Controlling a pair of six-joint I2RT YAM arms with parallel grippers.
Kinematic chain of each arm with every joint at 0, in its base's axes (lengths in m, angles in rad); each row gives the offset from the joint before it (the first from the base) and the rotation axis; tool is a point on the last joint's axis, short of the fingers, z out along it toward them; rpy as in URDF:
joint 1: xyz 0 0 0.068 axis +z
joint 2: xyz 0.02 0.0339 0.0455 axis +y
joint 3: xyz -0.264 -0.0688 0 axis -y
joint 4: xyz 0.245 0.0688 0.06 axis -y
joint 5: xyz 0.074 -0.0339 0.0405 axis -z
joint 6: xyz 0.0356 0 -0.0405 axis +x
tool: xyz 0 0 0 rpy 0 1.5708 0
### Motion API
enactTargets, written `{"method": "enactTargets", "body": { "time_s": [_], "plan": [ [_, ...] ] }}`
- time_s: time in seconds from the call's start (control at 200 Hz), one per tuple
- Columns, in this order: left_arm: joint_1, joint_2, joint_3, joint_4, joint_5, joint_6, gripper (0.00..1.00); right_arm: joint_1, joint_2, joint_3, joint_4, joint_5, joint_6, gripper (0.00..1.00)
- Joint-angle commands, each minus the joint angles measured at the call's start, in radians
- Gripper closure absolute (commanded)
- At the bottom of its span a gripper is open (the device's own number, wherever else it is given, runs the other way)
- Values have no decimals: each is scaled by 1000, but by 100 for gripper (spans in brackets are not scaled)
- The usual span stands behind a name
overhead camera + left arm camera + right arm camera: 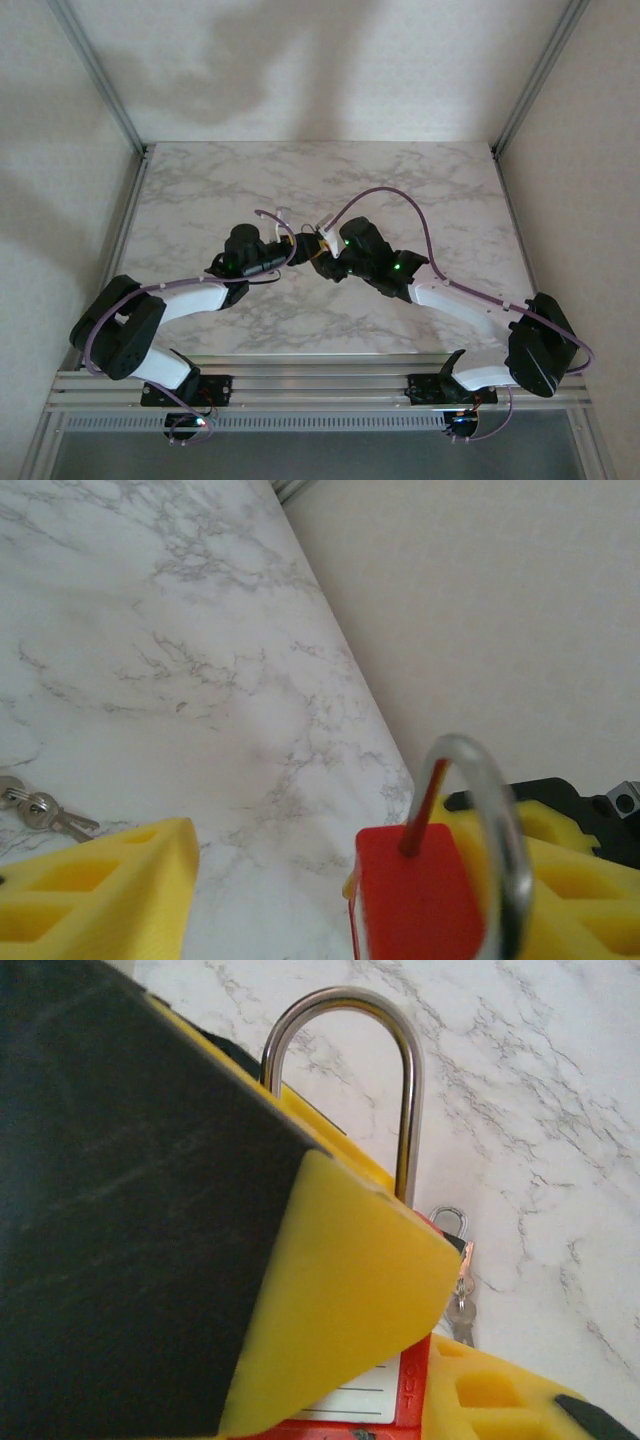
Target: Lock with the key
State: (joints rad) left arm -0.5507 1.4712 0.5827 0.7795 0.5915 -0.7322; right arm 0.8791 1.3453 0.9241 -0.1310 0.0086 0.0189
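A red padlock [412, 1392] with a white label and a tall steel shackle [410, 1090] is clamped between the yellow fingers of my right gripper [440, 1360], which is shut on its body. My left gripper [320, 880] is open around the same padlock [415, 900]. The red body sits close to the left gripper's right finger [560, 880], with a wide gap to its left finger [100, 890]. A small bunch of keys [45, 815] on a ring lies on the marble table just beyond the left finger. The keys [460, 1305] also show beside the lock. Both grippers [312, 252] meet at mid-table.
The marble table [200, 190] is bounded by white walls with aluminium posts [120, 110] at the back corners. Purple cables [400, 195] loop above both wrists. A wall [480, 610] rises close behind the lock in the left wrist view.
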Motion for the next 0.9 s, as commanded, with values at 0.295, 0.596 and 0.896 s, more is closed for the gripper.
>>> {"method": "enactTargets", "body": {
  "time_s": [0.295,0.596,0.896],
  "plan": [
    [-12,53,43,12,70,5,54,27,8,48,2,45,-39,100],
    [-16,56,52,-16,57,25,72,31,9,52,-6,50,-40,100],
    [-17,74,58,-8,68,17,86,37,28,60,-12,57,-27,100]
  ]
}}
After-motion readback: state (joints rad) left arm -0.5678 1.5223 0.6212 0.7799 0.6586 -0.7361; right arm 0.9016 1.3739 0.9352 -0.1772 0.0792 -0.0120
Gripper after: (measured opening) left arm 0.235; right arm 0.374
